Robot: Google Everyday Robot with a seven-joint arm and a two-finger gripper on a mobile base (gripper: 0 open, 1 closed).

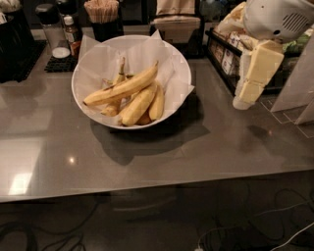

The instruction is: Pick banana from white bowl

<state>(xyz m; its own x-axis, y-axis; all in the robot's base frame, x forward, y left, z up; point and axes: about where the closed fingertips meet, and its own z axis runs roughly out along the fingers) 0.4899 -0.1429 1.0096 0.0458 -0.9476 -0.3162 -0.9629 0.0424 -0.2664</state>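
The white bowl (162, 117) stands on the grey table at the centre left, lined with crinkled white paper. The banana (122, 88), the longest one, lies across the top of the pile from lower left to upper right, with dark streaks near its left end. Shorter, plumper bananas (140, 104) lie under and beside it. My gripper (244, 98) hangs at the right, cream-coloured under a white arm housing (279, 19). It is to the right of the bowl, above the table, apart from the bowl and holding nothing.
A black wire basket of packets (223, 51) stands behind the gripper at the back right. A stick holder (102, 12), a shaker (51, 29), a sauce bottle (72, 34) and a napkin holder (176, 19) line the back. The table's front edge (157, 188) runs across below.
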